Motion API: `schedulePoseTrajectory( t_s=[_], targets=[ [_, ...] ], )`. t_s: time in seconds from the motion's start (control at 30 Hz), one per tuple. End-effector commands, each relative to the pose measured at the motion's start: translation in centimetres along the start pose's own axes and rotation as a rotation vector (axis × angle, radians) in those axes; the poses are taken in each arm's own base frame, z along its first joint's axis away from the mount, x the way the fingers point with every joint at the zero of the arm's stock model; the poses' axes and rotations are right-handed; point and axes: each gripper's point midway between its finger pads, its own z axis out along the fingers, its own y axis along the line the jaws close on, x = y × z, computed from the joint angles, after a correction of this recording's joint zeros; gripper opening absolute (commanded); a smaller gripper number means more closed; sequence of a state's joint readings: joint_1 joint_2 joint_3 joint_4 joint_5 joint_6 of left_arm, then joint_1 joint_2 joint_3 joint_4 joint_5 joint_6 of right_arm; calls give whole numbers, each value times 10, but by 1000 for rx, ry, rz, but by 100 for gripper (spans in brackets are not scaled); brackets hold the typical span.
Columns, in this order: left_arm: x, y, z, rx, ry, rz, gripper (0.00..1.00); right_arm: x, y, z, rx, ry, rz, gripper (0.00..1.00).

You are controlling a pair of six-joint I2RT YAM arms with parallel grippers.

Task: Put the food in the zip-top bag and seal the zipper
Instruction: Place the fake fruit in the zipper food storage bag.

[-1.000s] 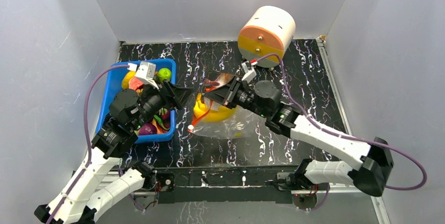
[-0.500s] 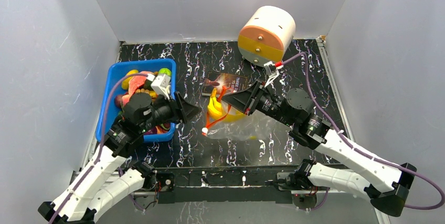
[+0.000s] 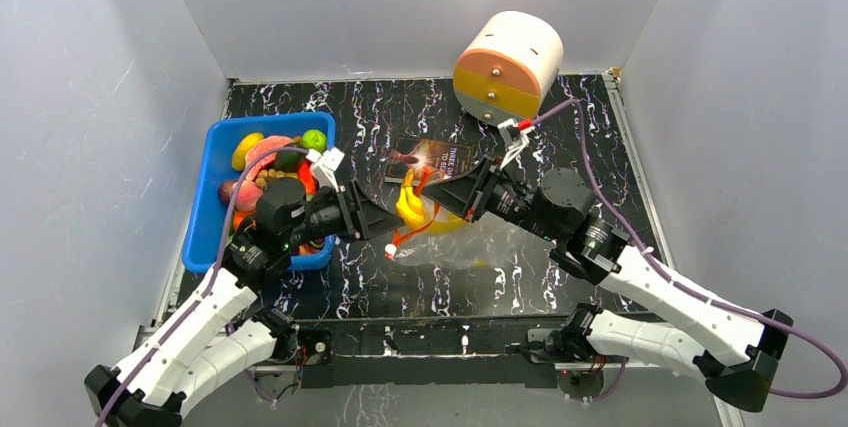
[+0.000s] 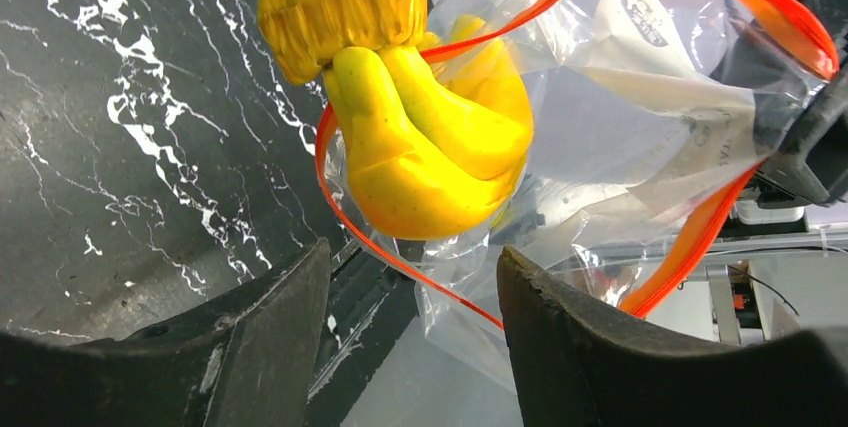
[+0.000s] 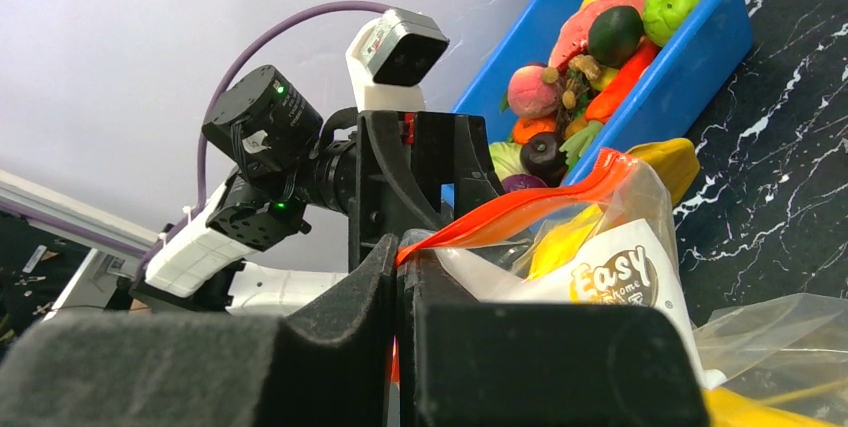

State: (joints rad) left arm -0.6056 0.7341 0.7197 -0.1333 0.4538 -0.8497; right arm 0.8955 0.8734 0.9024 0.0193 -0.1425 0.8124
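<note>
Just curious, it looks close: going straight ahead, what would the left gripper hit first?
Most likely the open zipper edge of the zip-top bag, with the yellow banana right behind it; depth is hard to judge.

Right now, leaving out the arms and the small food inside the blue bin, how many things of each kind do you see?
blue bin: 1
zip-top bag: 1
yellow banana bunch, at the bag's mouth: 1
round drum, cream, orange and yellow: 1
dark booklet: 1
Total: 5
</note>
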Motion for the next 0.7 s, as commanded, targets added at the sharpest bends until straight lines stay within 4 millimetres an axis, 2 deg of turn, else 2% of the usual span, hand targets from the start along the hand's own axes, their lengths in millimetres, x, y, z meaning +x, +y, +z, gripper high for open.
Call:
schedulePoseTrajectory(
  t_s=[0.0, 0.07, 0.13, 0.27, 0.3, 0.4, 0.47, 0.53, 0.67],
  targets=[
    [10, -3, 1, 3, 68, -44, 57, -23, 24, 4, -80, -68, -38, 0],
    [10, 2, 1, -23, 66, -37, 51, -22, 23, 5, -80, -63, -36, 0],
    [8, -1, 0, -8, 55, -19, 40, -20, 21, 6, -77, -57, -34, 0],
    [3, -6, -2, 15, 28, 12, 6, -18, 12, 9, -44, -64, -18, 0],
    [1, -3, -3, -2, 17, 33, 0, -18, 9, 11, -35, -69, -17, 0],
    [-3, 0, -8, -17, -17, 90, 0, -16, 2, 12, -3, -68, -17, 0],
    [-4, 5, -10, -54, -24, 78, 0, -18, 4, 10, -10, -76, -32, 0],
    [-5, 18, -8, -138, -34, -17, 24, -19, 1, 11, 0, -74, -57, 0],
    [6, 23, 8, -145, 58, -100, 34, -16, -5, 17, 11, -71, -65, 0]
  ],
)
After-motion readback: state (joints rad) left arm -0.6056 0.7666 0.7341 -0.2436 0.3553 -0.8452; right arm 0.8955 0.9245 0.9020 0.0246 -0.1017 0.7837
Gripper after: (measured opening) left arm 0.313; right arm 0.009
